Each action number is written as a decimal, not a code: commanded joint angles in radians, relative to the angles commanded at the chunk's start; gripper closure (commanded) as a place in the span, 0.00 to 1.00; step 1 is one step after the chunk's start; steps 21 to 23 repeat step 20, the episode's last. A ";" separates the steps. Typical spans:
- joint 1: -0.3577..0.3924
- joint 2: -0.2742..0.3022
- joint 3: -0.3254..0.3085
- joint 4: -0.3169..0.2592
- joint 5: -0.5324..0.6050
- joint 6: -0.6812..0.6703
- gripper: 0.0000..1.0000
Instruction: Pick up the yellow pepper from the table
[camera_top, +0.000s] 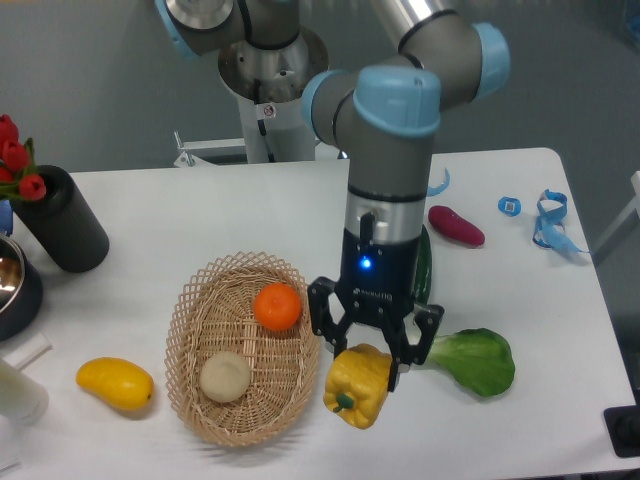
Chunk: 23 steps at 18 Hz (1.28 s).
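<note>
The yellow pepper (358, 385) is glossy and lobed, with its green stem pointing down-left. It is held above the white table (200, 215) just right of the wicker basket. My gripper (372, 355) is directly over it, fingers down around its top. The fingers (402, 362) appear closed against the pepper's upper part. The pepper is lifted off the table.
A wicker basket (205, 400) holds an orange (277, 306) and a pale round fruit (225, 377). A yellow mango-like fruit (115, 384) lies at left. A leafy green vegetable (478, 360), a purple eggplant (456, 226), a black vase (62, 220) and blue clips (548, 215) are on the table.
</note>
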<state>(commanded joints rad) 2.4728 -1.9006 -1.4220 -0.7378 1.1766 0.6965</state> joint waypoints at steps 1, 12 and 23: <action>0.000 0.000 0.000 0.000 0.000 -0.008 0.61; -0.002 0.002 0.000 0.000 0.000 -0.040 0.61; -0.003 0.002 0.003 0.000 0.000 -0.040 0.61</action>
